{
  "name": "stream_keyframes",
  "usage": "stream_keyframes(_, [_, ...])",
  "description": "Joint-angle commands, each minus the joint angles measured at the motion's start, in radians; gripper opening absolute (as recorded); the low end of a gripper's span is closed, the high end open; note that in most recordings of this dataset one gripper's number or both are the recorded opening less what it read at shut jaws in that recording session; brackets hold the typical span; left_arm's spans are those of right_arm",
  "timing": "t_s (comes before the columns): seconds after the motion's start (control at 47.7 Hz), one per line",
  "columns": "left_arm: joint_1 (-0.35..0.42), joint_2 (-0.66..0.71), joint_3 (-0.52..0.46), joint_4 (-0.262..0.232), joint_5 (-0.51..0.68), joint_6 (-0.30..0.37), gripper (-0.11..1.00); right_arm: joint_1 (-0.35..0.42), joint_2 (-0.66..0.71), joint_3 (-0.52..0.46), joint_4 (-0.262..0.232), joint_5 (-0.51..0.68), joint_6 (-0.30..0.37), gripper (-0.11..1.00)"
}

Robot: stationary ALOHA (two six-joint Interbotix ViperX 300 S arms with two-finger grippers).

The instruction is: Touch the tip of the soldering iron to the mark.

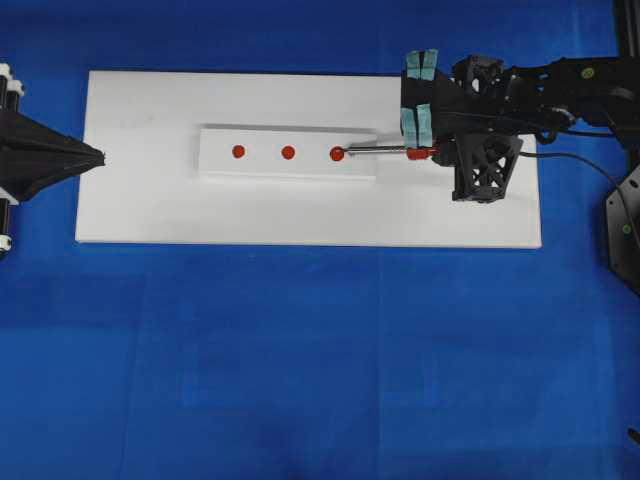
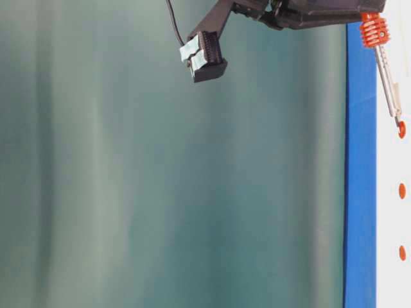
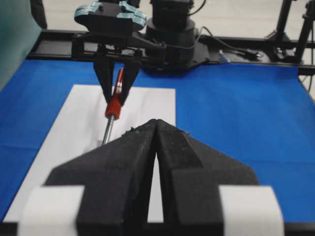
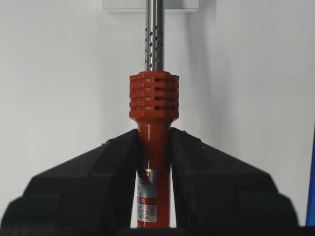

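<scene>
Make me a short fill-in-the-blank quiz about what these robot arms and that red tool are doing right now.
1. The soldering iron is held by the ____ gripper.
2. The raised white strip carries ____ red marks in a row.
3. The tip sits at the mark nearest the ____ gripper.
4. The left gripper is shut and holds ____.

Missing words: right; three; right; nothing

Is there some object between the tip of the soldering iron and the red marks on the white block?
Nothing visible. The red-handled soldering iron, held in the right gripper, has its thin metal tip already at the nearest red round mark; whether it touches is unclear.
</scene>
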Motion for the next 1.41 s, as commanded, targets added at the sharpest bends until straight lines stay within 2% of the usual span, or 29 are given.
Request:
stream_keyframes(0.0, [0.002,0.009,-0.009,0.0,-0.009,0.0,0.0,0.002,-0.009,-0.017,0.002,-0.005,-0.002,0.06])
stream_keyframes(0.881, [0.002,0.009,-0.011,0.002,-0.009,0.0,0.0,0.002,-0.034,-0.028,0.002,0.011,0.002,0.06])
stream_keyframes(1.384, [0.002,0.008,-0.012,0.0,-0.011,0.0,0.0,0.002,-0.192,-0.144,-0.023,0.212,0.003,0.06])
